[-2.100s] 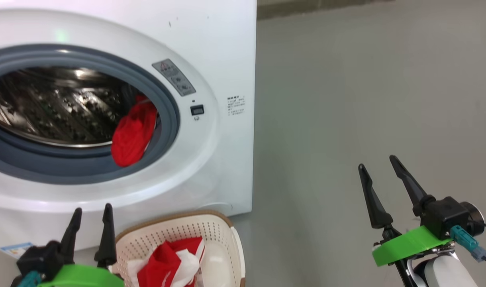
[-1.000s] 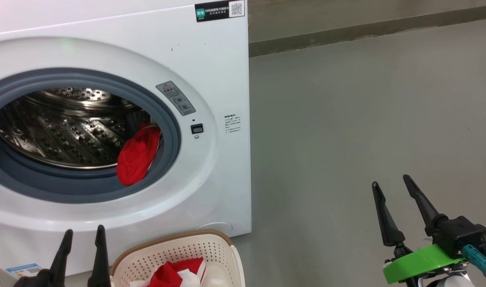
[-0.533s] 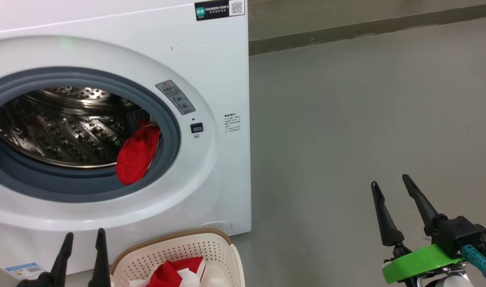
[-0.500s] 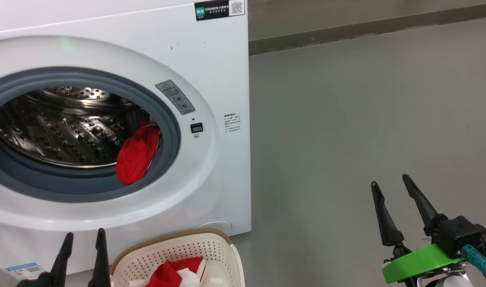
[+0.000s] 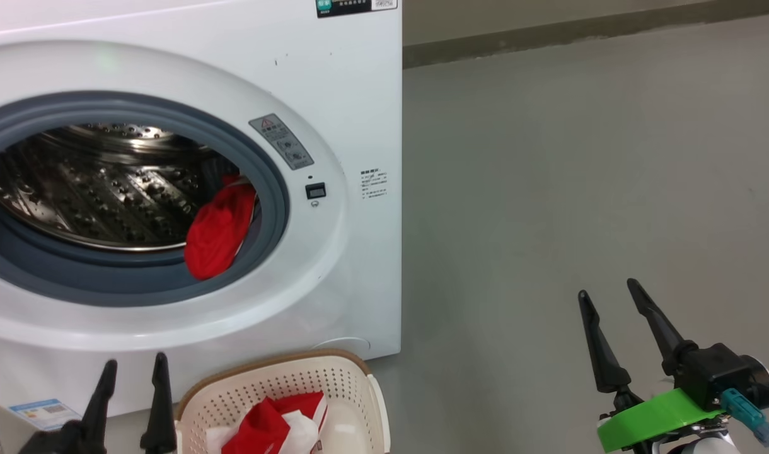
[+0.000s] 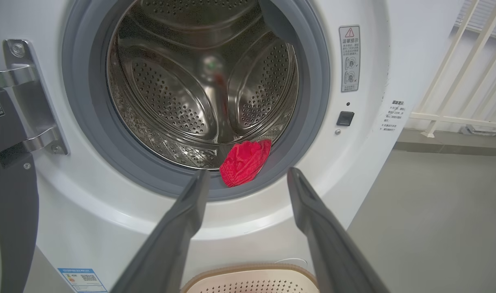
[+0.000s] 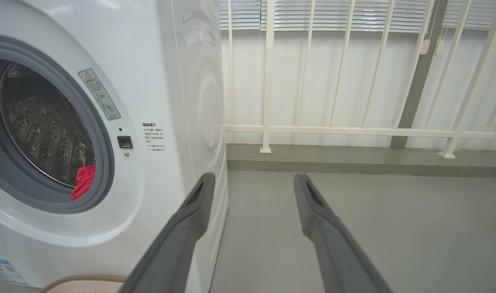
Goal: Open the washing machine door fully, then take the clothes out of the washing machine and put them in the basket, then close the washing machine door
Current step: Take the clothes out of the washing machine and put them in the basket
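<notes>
The washing machine (image 5: 334, 94) stood with its mouth uncovered. The washing machine door (image 6: 10, 211) was swung clear on the hinge (image 6: 26, 101) side of the opening. One red garment (image 5: 217, 230) hung over the lip of the steel drum (image 5: 94, 189), on the side of the opening away from the hinge, and rested against the grey rubber ring (image 5: 271, 208). The basket (image 5: 283, 384) sat on the floor just in front of the washing machine's lower front corner, with red and white clothes (image 5: 265, 425) lying in it. The left claw (image 5: 136, 359) hovered before the washing machine, below the opening and beside the basket, its fingers apart and holding nothing. The right claw (image 5: 607, 287) hung over bare floor (image 5: 548, 189) well off to the washing machine's side, its fingers also spread and empty.
</notes>
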Robot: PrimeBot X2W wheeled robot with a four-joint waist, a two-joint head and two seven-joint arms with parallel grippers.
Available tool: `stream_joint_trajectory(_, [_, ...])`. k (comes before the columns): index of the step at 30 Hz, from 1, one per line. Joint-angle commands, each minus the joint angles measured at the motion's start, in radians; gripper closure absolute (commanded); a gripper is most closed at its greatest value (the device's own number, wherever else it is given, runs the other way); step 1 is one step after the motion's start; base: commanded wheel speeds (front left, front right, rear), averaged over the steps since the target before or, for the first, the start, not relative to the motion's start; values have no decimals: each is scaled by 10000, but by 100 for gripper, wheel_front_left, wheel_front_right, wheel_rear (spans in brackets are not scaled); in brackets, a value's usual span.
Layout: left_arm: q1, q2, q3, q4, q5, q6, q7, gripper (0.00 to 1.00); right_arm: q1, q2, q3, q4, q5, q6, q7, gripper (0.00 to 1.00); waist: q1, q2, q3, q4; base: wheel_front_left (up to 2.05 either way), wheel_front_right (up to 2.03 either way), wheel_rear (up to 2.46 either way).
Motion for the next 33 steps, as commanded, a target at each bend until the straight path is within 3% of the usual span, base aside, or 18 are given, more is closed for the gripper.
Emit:
stream_joint_trajectory(1, [-554, 146, 344, -188, -14, 48, -98, 0, -238, -55, 292, -228, -46, 62, -63, 0, 0, 0, 121, 57, 0, 0, 0])
stream_joint_trajectory(20, [-4348, 725, 193, 1935, -220, -42, -110, 0, -1343, -135, 554, -391, 5, 62, -63, 0, 0, 0, 2413, 66, 0, 0, 0])
stream_joint_trajectory(33, [-7609, 1403, 913, 3469, -147, -129, -122, 0, -2200, -259, 850, -510, 41, 62, -63, 0, 0, 0, 4174, -286, 0, 0, 0])
